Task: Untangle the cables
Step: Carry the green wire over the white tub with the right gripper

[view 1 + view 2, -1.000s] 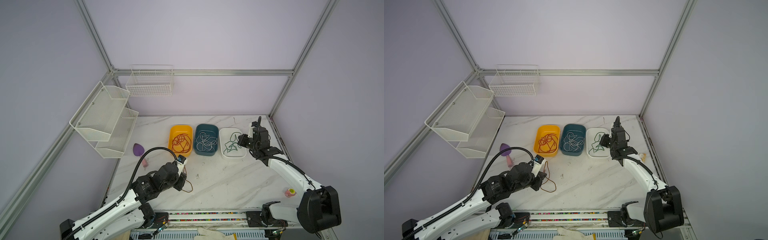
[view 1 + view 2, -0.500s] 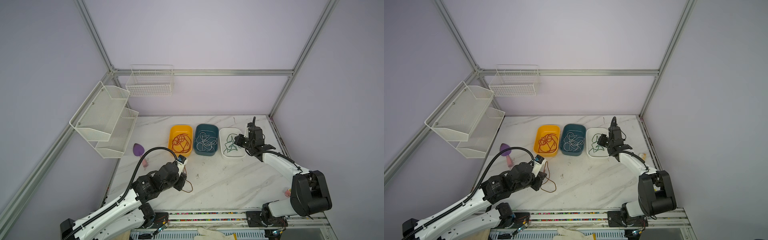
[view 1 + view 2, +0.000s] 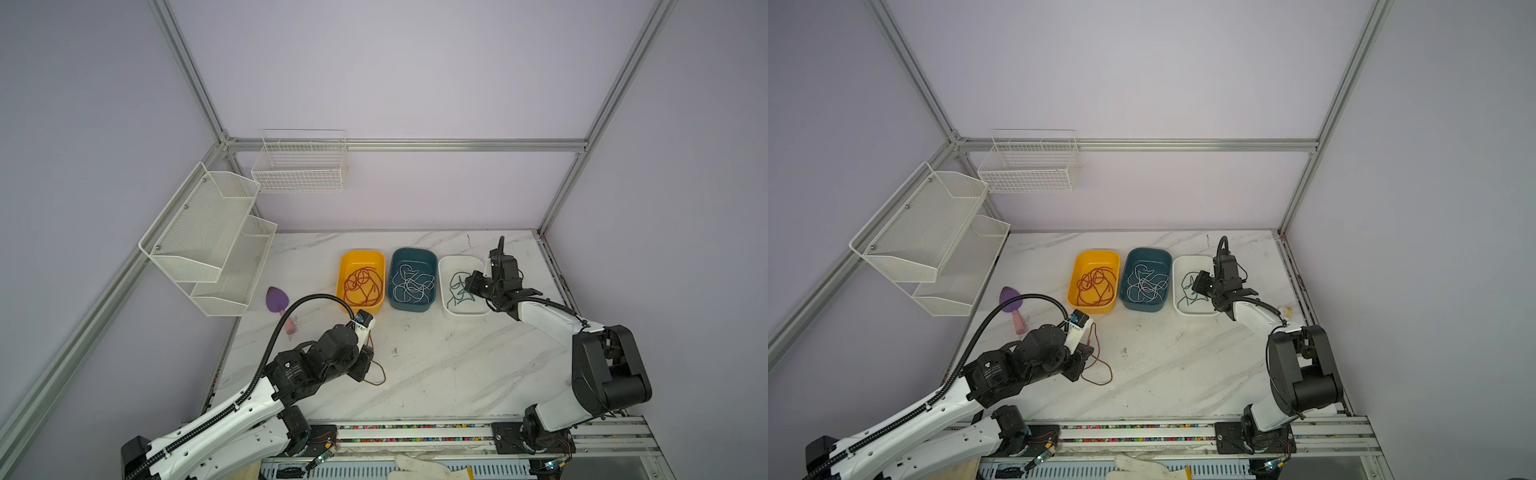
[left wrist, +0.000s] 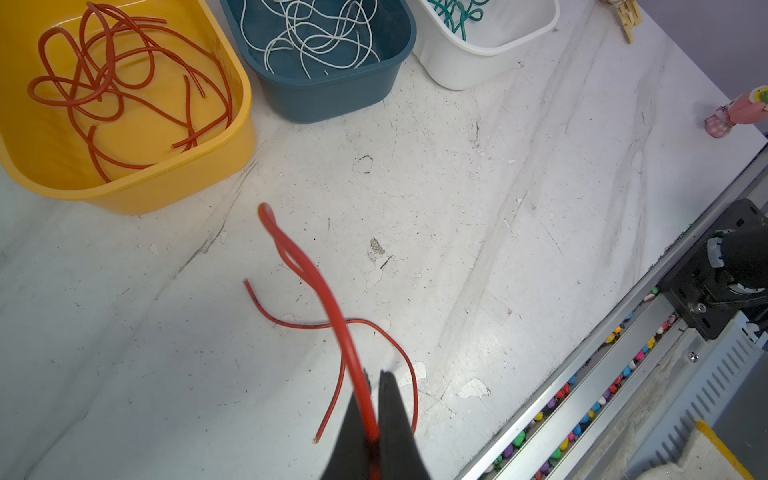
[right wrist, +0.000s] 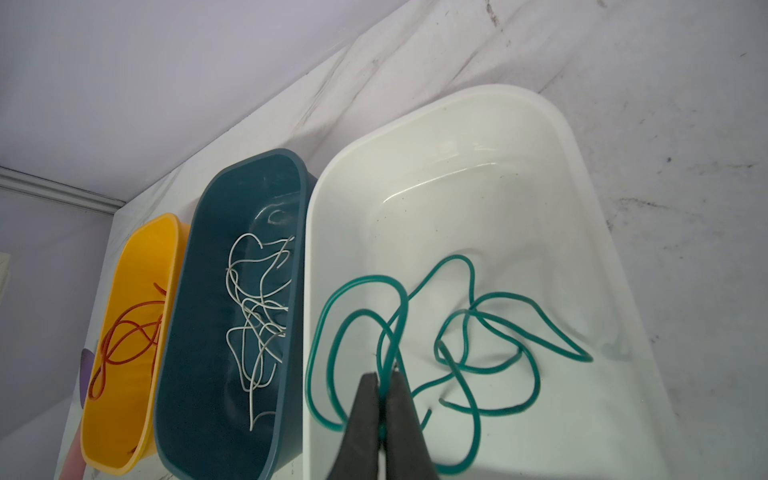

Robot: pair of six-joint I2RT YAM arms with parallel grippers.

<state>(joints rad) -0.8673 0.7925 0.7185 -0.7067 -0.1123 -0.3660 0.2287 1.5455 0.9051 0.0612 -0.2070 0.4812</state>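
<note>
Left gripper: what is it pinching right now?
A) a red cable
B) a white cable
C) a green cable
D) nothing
A: in the left wrist view, the left gripper is shut on a thin red cable that trails onto the white marble tabletop, outside the yellow plastic tray.

Robot lab — aluminium frame (image 3: 415,144), marble tabletop (image 3: 457,365)
</note>
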